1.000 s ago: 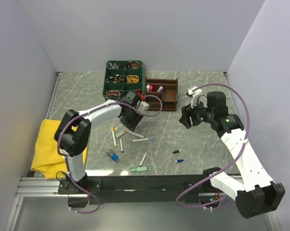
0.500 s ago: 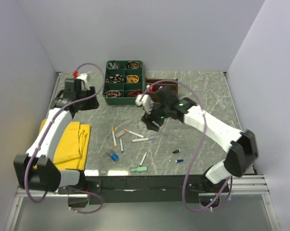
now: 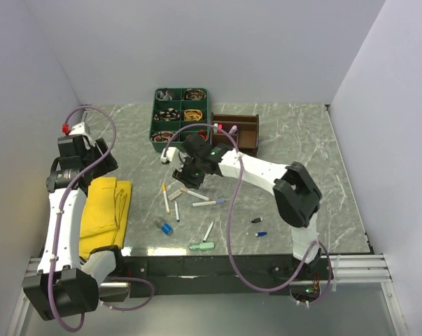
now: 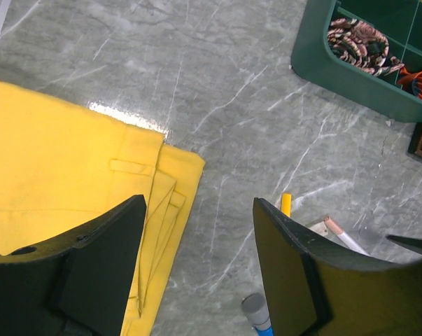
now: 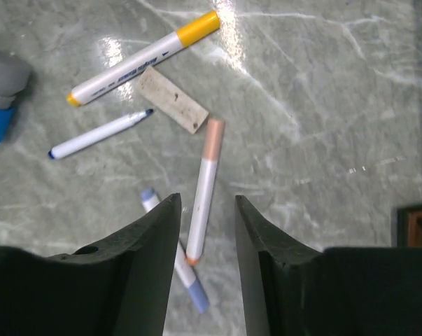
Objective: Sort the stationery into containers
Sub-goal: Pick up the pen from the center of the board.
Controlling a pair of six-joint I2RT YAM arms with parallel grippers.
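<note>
At 12 o'clock on the desk (image 3: pixel 301 161): brown organiser (image 3: pixel 247 120), with three items standing in its left compartments. Its other compartments look bare, as far as the top view shows.

Toward 7 o'clock from it, loose on the desk:
- yellow-capped marker (image 5: pixel 144 54)
- fine-tip pen (image 5: pixel 99 134)
- pale block eraser (image 5: pixel 172 99)
- peach-capped pen (image 5: pixel 204 189)
- blue-capped pen (image 5: pixel 194 294)
- grey-and-blue tube (image 3: pixel 166 228)
- white pen (image 3: pixel 208 231)
- mint highlighter (image 3: pixel 202 246)

Toward 5 o'clock of the desk: two tiny bits (image 3: pixel 256 220).

Right claw (image 5: pixel 206 210): jaws apart, above the peach-capped pen, not clamped on it.

Left claw (image 4: pixel 197 210): jaws apart, empty, above the edge of the yellow cloth (image 4: pixel 57 161) at 9 o'clock.

Green tray (image 4: pixel 336 73), just beside the organiser at its 10 o'clock: holds hair bands.

Progress, as judged: early. Three items are stowed and roughly ten are unsorted. The peach-capped pen looks next in line.
</note>
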